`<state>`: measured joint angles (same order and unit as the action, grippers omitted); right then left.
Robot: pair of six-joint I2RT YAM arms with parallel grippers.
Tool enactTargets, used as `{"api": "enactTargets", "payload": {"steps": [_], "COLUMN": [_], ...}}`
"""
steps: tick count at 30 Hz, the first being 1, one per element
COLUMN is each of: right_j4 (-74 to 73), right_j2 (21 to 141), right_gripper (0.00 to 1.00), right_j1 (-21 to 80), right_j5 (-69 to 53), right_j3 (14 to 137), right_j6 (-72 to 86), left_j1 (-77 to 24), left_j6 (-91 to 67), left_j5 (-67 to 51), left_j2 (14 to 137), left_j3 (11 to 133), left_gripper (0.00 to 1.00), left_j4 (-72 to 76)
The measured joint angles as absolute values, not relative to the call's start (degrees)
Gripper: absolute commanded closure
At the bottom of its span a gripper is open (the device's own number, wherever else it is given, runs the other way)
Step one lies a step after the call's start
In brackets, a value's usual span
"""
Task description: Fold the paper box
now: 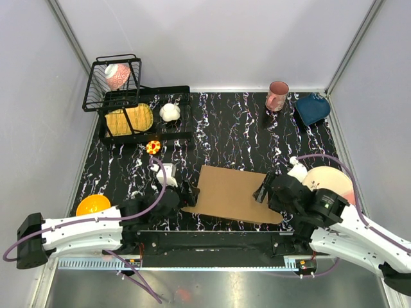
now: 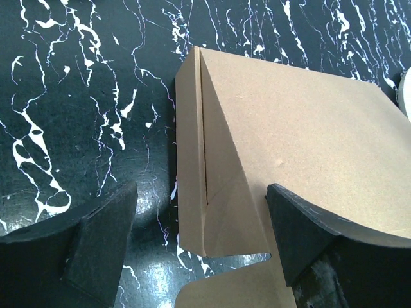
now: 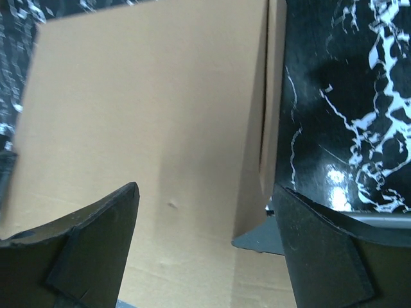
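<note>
The paper box (image 1: 234, 192) is plain brown cardboard lying near the front of the black marbled table, its side flaps folded in. My left gripper (image 1: 186, 196) is at its left edge. In the left wrist view that gripper (image 2: 202, 189) is open, one finger (image 2: 103, 237) over the table and the other over the paper box (image 2: 289, 128). My right gripper (image 1: 262, 191) is at the right edge. In the right wrist view it (image 3: 205, 187) is open and straddles the folded right flap of the paper box (image 3: 141, 109). Neither gripper holds anything.
A black wire rack (image 1: 112, 83) and a black tray (image 1: 180, 91) with a yellow item and a white item stand at the back left. A pink mug (image 1: 277, 95) and a blue dish (image 1: 313, 108) are at the back right. An orange bowl (image 1: 93, 205) sits front left, a pale plate (image 1: 329, 179) front right.
</note>
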<state>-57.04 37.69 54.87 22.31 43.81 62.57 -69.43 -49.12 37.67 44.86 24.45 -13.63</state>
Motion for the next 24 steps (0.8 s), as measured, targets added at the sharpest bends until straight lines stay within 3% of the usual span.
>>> {"api": "enactTargets", "payload": {"steps": [12, 24], "right_j4": [-50.81, -43.88], "right_j2": [39.79, 34.35], "right_gripper": [0.16, 0.21], "right_j1": [54.85, 54.85], "right_j5": [13.93, 9.91], "right_j3": [36.69, 29.19], "right_j6": [64.58, 67.37], "left_j1": [-69.28, -69.23], "left_j6": [-50.15, -51.4], "left_j5": [36.93, 34.15], "left_j2": [42.13, 38.72], "left_j3": [21.91, 18.72], "left_gripper": [0.17, 0.18], "left_j4": [-11.84, -9.47]}}
